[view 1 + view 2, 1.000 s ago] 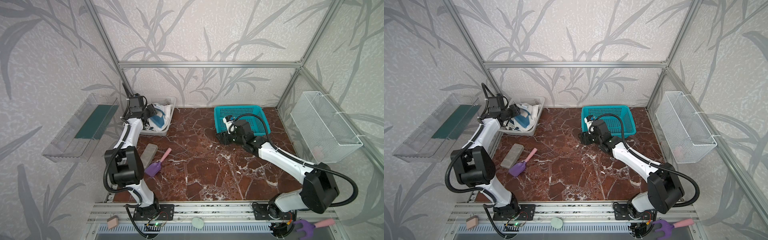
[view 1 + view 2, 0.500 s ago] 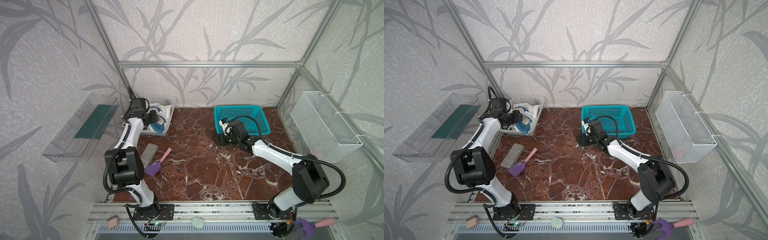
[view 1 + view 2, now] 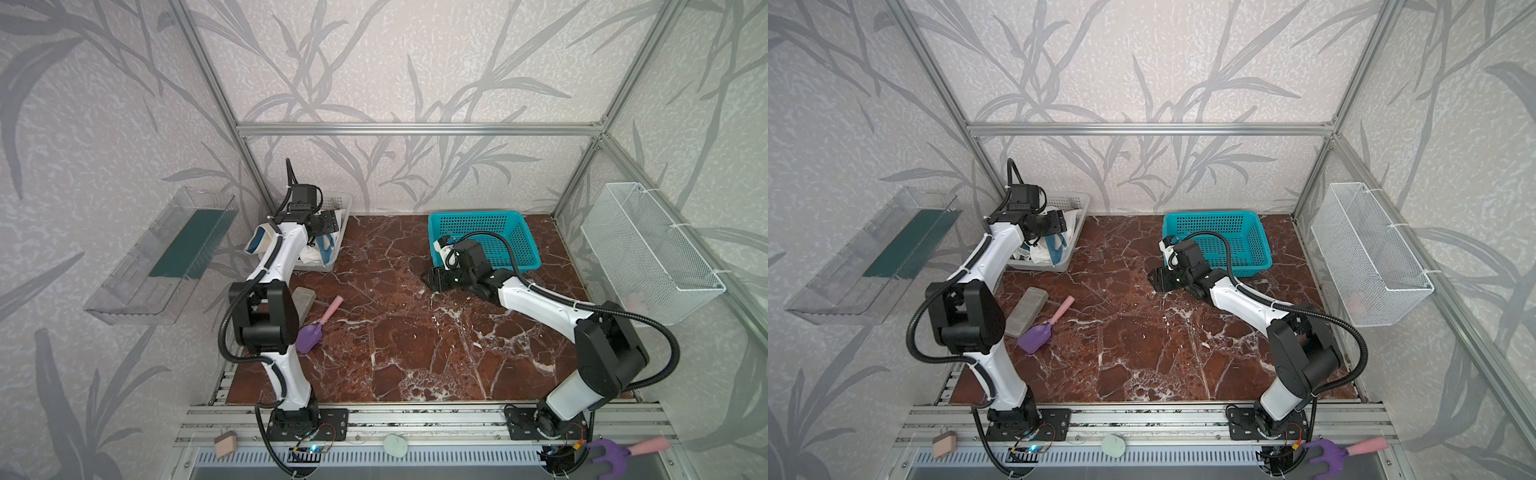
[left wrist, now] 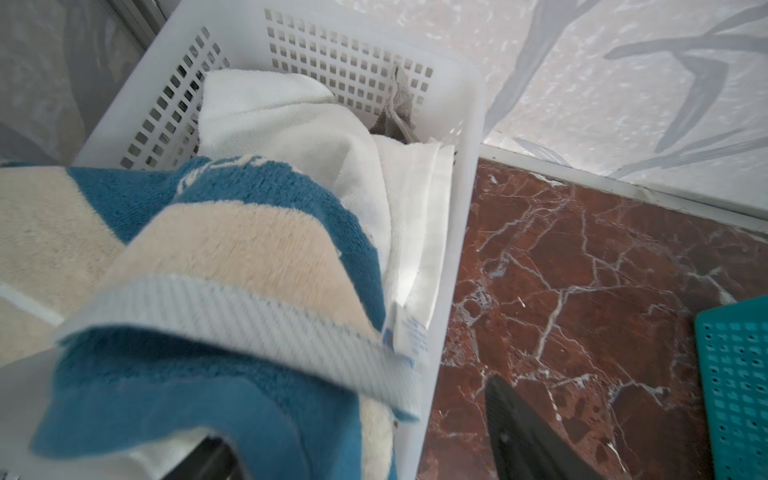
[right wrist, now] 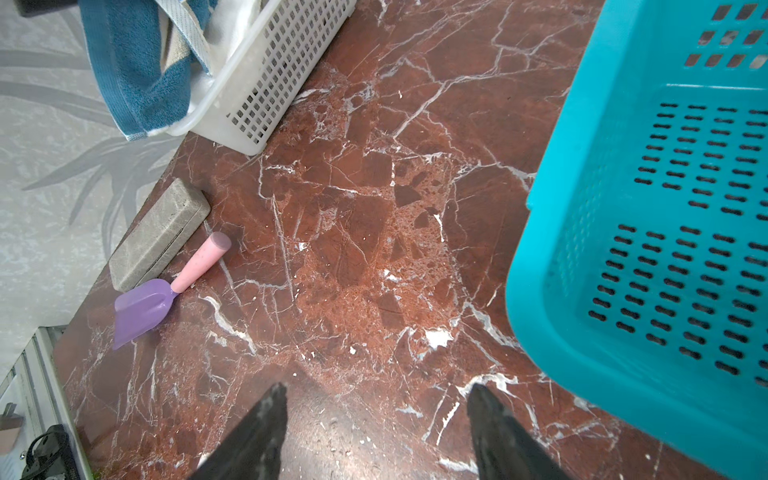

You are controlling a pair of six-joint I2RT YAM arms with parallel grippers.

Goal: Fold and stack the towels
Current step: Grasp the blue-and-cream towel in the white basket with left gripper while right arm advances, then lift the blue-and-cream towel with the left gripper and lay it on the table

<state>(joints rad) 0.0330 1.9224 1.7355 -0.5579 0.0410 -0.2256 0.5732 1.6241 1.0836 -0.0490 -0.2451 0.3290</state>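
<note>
The blue-and-cream towel (image 4: 232, 249) drapes over one side of the left tool (image 3: 326, 223), jaws wide apart above the white basket (image 4: 353, 62); the right tool (image 5: 378, 392), spread and empty, hovers well apart.

robot lab cell. an aluminium frame (image 3: 415, 129) carries leaf-print wall panels (image 3: 415, 62) around a red marble-pattern tabletop (image 3: 415, 340). a left arm (image 3: 286, 249) and a right arm (image 3: 536, 301) are bolted to a slotted rail (image 3: 415, 417) at its front edge. a wire bin (image 3: 648, 257) and a clear tray (image 3: 137, 282) hang on the side walls.
</note>
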